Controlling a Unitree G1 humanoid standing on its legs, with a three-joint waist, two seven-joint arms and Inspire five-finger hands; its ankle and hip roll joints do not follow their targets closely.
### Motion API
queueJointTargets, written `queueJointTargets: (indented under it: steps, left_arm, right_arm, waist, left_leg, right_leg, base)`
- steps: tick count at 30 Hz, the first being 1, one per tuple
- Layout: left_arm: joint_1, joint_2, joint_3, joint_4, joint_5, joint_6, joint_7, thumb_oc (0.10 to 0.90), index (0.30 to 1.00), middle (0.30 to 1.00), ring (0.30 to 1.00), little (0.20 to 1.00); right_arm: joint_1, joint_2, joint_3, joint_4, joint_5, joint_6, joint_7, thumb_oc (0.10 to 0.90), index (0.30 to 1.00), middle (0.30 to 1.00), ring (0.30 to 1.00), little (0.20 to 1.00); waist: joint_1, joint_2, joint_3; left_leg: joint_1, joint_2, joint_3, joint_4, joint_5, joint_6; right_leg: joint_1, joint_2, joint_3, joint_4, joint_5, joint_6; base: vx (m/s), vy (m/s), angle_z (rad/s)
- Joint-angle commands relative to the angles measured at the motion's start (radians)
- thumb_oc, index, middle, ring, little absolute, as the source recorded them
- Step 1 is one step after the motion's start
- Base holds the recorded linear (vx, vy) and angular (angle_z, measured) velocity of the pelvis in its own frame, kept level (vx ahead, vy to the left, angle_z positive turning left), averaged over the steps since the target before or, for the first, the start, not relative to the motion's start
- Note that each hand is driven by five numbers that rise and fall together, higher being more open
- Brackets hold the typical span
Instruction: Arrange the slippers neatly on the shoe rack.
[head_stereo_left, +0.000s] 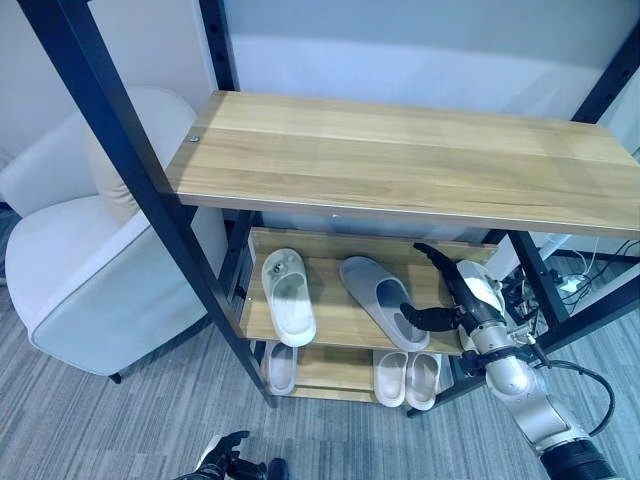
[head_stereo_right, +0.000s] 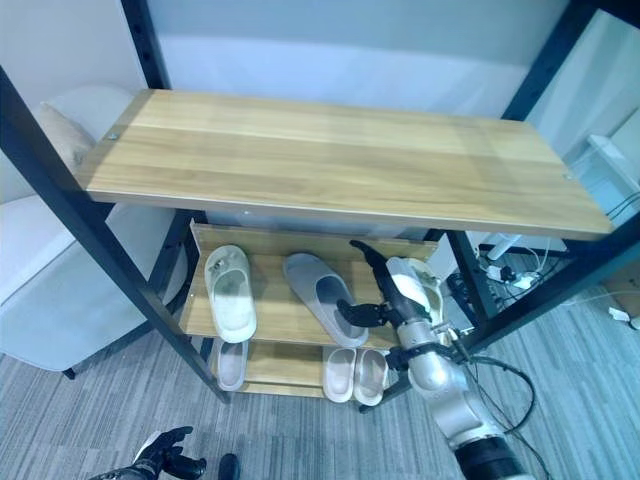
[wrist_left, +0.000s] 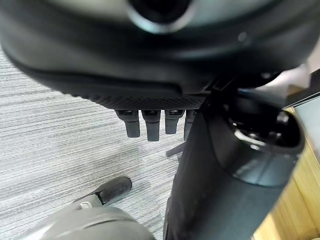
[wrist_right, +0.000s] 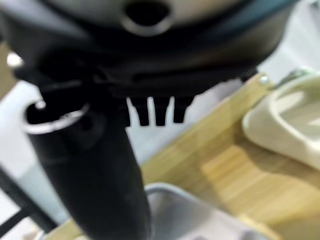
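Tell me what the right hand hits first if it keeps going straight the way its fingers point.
Likely the back of the middle shelf: the right hand points its open fingers rearward beside the grey slipper. Depth is unclear, so the slipper's edge might brush first.

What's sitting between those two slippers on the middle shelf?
Nothing: in the left eye view, bare wood of the middle shelf separates the white slipper from the grey slipper, which lies by the right hand.

Six slippers (head_stereo_left: 288, 295) on one shoe rack (head_stereo_left: 400, 160), one armchair (head_stereo_left: 90, 260).
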Motion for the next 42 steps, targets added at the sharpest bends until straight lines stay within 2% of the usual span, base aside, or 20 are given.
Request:
queueJointTargets:
  steps: [1, 4, 13, 20, 21, 22, 27, 31, 36, 37, 42]
  left_arm:
    - [0.016, -0.030, -0.079, 0.082, 0.024, 0.001, 0.000, 0.800, 0.900, 0.900, 0.900, 0.900]
    - [0.003, -0.033, -0.091, 0.090, 0.008, 0.002, -0.001, 0.800, 0.900, 0.900, 0.900, 0.900]
    - [-0.017, -0.031, -0.093, 0.081, 0.003, -0.004, 0.005, 0.800, 0.900, 0.900, 0.900, 0.900]
    - [-0.051, -0.026, -0.096, 0.074, -0.013, -0.012, 0.018, 0.800, 0.900, 0.900, 0.900, 0.900]
    - [-0.054, -0.026, -0.097, 0.070, -0.014, -0.013, 0.021, 0.800, 0.900, 0.900, 0.900, 0.900]
    - [-0.058, -0.026, -0.097, 0.068, -0.015, -0.013, 0.024, 0.800, 0.900, 0.900, 0.900, 0.900]
    - [-0.068, -0.022, -0.094, 0.063, -0.008, -0.011, 0.034, 0.800, 0.900, 0.900, 0.900, 0.900]
    - [-0.062, -0.019, -0.079, 0.070, -0.002, -0.006, 0.038, 0.800, 0.900, 0.900, 0.900, 0.900]
    - [-0.049, -0.023, -0.052, 0.076, -0.012, -0.001, 0.034, 0.800, 0.900, 0.900, 0.900, 0.900]
    - [-0.044, -0.025, -0.039, 0.078, -0.011, 0.000, 0.036, 0.800, 0.900, 0.900, 0.900, 0.900]
    - [-0.029, -0.029, -0.017, 0.077, 0.000, 0.001, 0.039, 0.800, 0.900, 0.900, 0.900, 0.900]
  right_arm:
    - [-0.152, -0.024, -0.062, -0.035, 0.068, -0.043, -0.074, 0.800, 0.900, 0.900, 0.900, 0.900]
    - [-0.208, -0.010, -0.039, 0.037, 0.126, -0.044, -0.083, 0.800, 0.900, 0.900, 0.900, 0.900]
    - [-0.234, -0.039, -0.009, 0.092, 0.065, -0.030, -0.086, 0.800, 0.900, 0.900, 0.900, 0.900]
    - [-0.276, -0.029, 0.028, 0.131, 0.037, -0.021, -0.102, 0.800, 0.900, 0.900, 0.900, 0.900]
    - [-0.280, -0.027, 0.031, 0.134, 0.032, -0.018, -0.105, 0.563, 0.545, 0.545, 0.545, 0.545]
    - [-0.280, -0.025, 0.033, 0.134, 0.026, -0.016, -0.107, 0.405, 0.307, 0.307, 0.307, 0.307]
    - [-0.247, 0.006, 0.018, 0.115, 0.051, -0.024, -0.109, 0.400, 0.300, 0.300, 0.300, 0.300]
    - [-0.162, 0.067, -0.043, 0.009, 0.169, -0.056, -0.093, 0.400, 0.300, 0.300, 0.300, 0.300]
    - [-0.057, 0.108, -0.104, -0.135, 0.220, -0.076, -0.074, 0.400, 0.300, 0.300, 0.300, 0.300]
    - [-0.007, 0.139, -0.118, -0.202, 0.265, -0.096, -0.055, 0.400, 0.300, 0.300, 0.300, 0.300]
    - [0.131, 0.190, -0.112, -0.324, 0.374, -0.124, 0.040, 0.400, 0.300, 0.300, 0.300, 0.300]
  waist:
    - [0.046, 0.026, -0.009]
    - [0.054, 0.025, 0.008]
    - [0.066, 0.021, 0.041]
    - [0.075, 0.013, 0.065]
    - [0.075, 0.011, 0.066]
    - [0.076, 0.010, 0.068]
    - [0.076, 0.002, 0.072]
    - [0.068, -0.001, 0.061]
    - [0.052, 0.001, 0.047]
    - [0.038, 0.005, 0.038]
    - [0.009, 0.013, 0.023]
  left_leg:
    - [0.050, 0.001, -0.014, 0.022, -0.124, -0.005]
    - [0.018, 0.000, -0.019, 0.026, -0.118, -0.008]
    - [-0.056, 0.001, -0.034, 0.038, -0.103, -0.012]
    - [-0.113, 0.000, -0.045, 0.045, -0.089, -0.017]
    - [-0.117, 0.001, -0.044, 0.047, -0.089, -0.018]
    - [-0.120, 0.001, -0.045, 0.050, -0.090, -0.017]
    - [-0.120, 0.006, -0.043, 0.063, -0.098, -0.015]
    - [-0.098, 0.005, -0.040, 0.053, -0.100, -0.014]
    - [-0.070, 0.002, -0.032, 0.041, -0.103, -0.010]
    - [-0.058, 0.000, -0.026, 0.036, -0.104, -0.009]
    - [-0.029, -0.008, -0.007, 0.020, -0.101, -0.005]
  right_leg:
    - [-0.043, 0.005, 0.027, 0.003, 0.043, 0.061]
    - [-0.065, 0.006, 0.027, -0.006, 0.052, 0.060]
    - [-0.116, 0.005, 0.023, -0.022, 0.074, 0.062]
    - [-0.162, 0.003, 0.020, -0.034, 0.098, 0.065]
    - [-0.165, 0.002, 0.020, -0.035, 0.099, 0.065]
    - [-0.166, 0.002, 0.020, -0.036, 0.099, 0.066]
    - [-0.163, 0.004, 0.026, -0.037, 0.100, 0.068]
    - [-0.152, 0.004, 0.031, -0.038, 0.099, 0.068]
    - [-0.138, 0.003, 0.036, -0.039, 0.099, 0.070]
    - [-0.135, 0.002, 0.042, -0.039, 0.101, 0.072]
    - [-0.126, -0.005, 0.051, -0.038, 0.110, 0.081]
  base:
    - [0.00, 0.000, 0.00]
    - [-0.03, 0.000, 0.00]
    - [-0.03, -0.003, 0.03]
    - [-0.02, 0.001, 0.03]
    - [0.00, 0.000, 0.00]
    - [0.00, 0.000, 0.00]
    - [0.00, -0.001, -0.01]
    - [0.00, 0.000, 0.00]
    - [0.00, 0.019, 0.02]
    - [-0.01, 0.030, -0.02]
    - [-0.04, 0.056, -0.12]
